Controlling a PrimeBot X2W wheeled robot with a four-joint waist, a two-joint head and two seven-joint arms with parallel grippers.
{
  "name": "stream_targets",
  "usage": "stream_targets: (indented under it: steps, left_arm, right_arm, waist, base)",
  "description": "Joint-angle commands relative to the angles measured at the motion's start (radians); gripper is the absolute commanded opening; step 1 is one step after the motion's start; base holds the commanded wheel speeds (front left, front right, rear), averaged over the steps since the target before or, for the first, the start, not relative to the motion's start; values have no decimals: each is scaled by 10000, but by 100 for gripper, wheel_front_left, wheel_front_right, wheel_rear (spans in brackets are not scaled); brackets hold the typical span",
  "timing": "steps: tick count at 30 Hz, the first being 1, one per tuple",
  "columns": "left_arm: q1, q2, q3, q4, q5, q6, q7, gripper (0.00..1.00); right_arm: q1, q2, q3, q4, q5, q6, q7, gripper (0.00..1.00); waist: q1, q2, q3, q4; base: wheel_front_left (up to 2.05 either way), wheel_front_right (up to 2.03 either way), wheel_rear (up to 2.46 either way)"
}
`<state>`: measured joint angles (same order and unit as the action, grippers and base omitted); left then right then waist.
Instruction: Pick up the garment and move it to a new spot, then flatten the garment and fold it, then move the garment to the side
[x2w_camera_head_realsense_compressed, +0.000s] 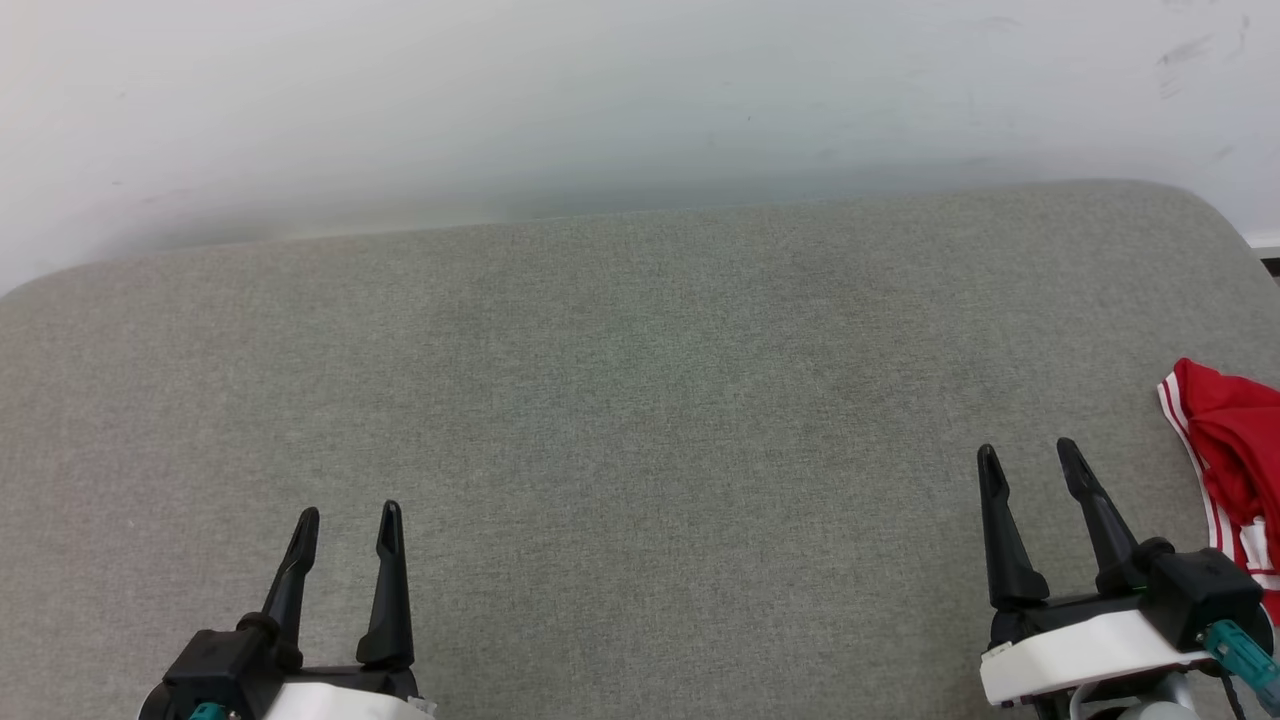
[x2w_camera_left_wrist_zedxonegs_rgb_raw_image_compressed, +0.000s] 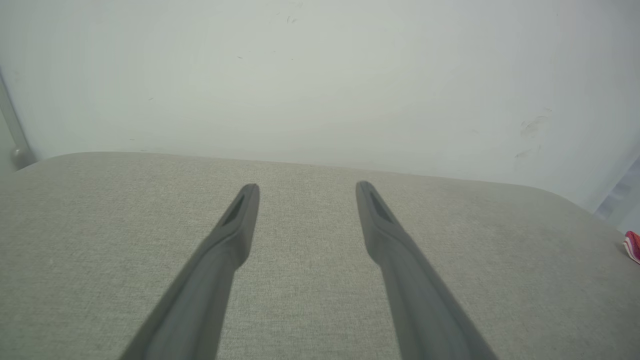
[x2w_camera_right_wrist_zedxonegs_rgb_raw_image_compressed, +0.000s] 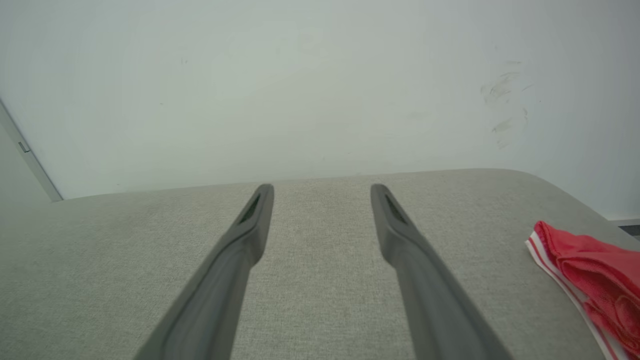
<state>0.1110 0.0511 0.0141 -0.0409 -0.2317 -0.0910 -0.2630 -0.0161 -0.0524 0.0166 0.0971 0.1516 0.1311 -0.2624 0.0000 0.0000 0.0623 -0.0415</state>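
Left end effector (x2w_camera_head_realsense_compressed: 349, 512): released, two dark fingers spread wide and gripping nothing; low at the left of the head view, tips pointing toward the wall, over bare grey fabric.
Left wrist view: same spread fingers (x2w_camera_left_wrist_zedxonegs_rgb_raw_image_compressed: 235, 225) rising from the bottom edge, with open table fabric seen in the gap between them.
Right end effector (x2w_camera_head_realsense_compressed: 1027, 449): released too, fingers parted and holding nothing; low at the right of the head view, angled slightly leftward.
Garment (x2w_camera_head_realsense_compressed: 1230, 440): bright red, bunched in a loose heap with red-and-white stripe trim along its near-left edge; lying on the table at the far right, cut off by the edge of the head view.
Garment to right end effector: just beside it on its right, apart from the fingers, not touching.
Garment to left end effector: well apart, a small red sliver at the right edge of the left wrist view.
Table (x2w_camera_head_realsense_compressed: 640, 350): covered in grey woven fabric, rounded at the far corners.
Wall (x2w_camera_head_realsense_compressed: 600, 100): pale, scuffed at the upper right, directly behind the table.
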Motion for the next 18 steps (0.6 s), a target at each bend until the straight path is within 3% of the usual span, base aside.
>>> stream_targets:
  steps: [1, 6, 7, 11, 18]
  left_arm:
    - [-92, -6, 49, 12, -31, -11, -21, 100]
    - [-93, -6, 65, 51, -49, -21, -21, 100]
    - [-1, -2, 24, 50, -16, -19, 0, 0]
    - [97, -13, -44, 348, -166, -23, 28, 0]
    - [-80, 49, -29, 519, -1389, -39, 283, 0]
  right_arm:
    - [-15, 44, 29, -49, 84, -8, -27, 100]
    - [-18, 44, 66, -39, 116, -8, -25, 100]
    - [1, 0, 54, -4, 47, 0, -4, 0]
    - [83, -2, 81, 250, 205, 0, 15, 0]
    - [13, -77, 52, 322, 1513, 0, 258, 0]
  waist:
    - [0, 0, -9, 5]
    - [0, 0, -24, 3]
    - [0, 0, -24, 3]
    - [0, 0, -27, 6]
    - [0, 0, -54, 26]
  base:
    - [0, 0, 0]
    - [0, 0, 0]
    - [0, 0, 0]
    - [0, 0, 0]
    - [0, 0, 0]
